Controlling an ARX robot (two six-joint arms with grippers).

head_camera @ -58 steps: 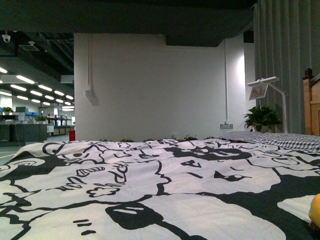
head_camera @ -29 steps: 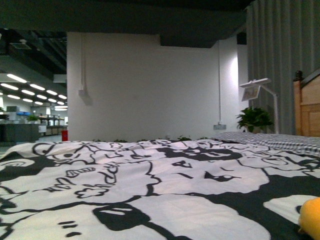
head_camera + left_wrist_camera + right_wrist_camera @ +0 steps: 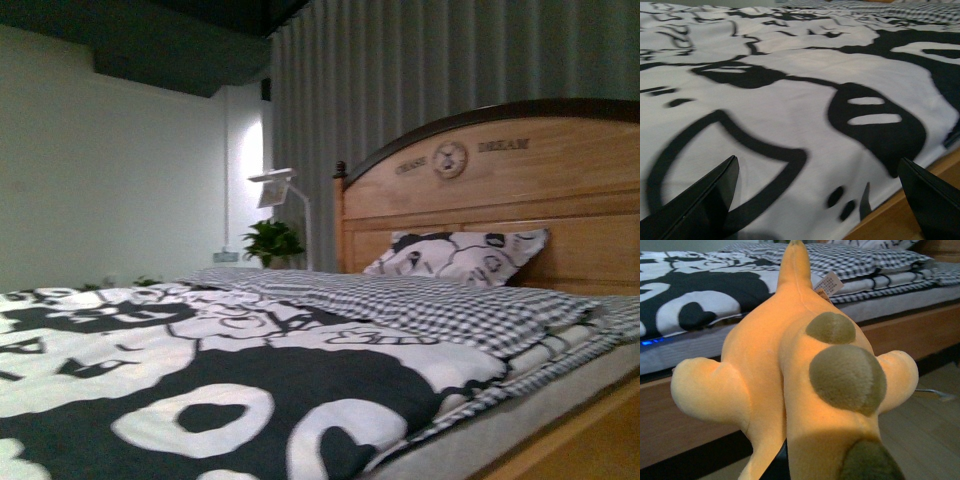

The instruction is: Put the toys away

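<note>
"Orange-yellow plush filled the right wrist view: the plush animal (image 3: 790,365) was held close to the lens, clear of the floor (image 3: 920,430), with its paper tag (image 3: 828,285) showing."

"How was it gripped?"

"The right tool was hidden under the body. Since the toy hung in the air, it was judged to be pinched there. The left tool (image 3: 817,167) was seen spread wide, with nothing between its fingertips, low over the black-and-white quilt (image 3: 790,100)."

"What was seen beyond?"

"A checked blanket (image 3: 420,300), then a printed pillow (image 3: 455,255) propped against the wooden headboard (image 3: 520,190)."

"How much of the task could be called done?"

"The pick-up was judged done, since the toy was off the quilt and in the right tool. The putting away was left. No box, basket or shelf was shown in any view, so the place meant for it could not be told."
</note>
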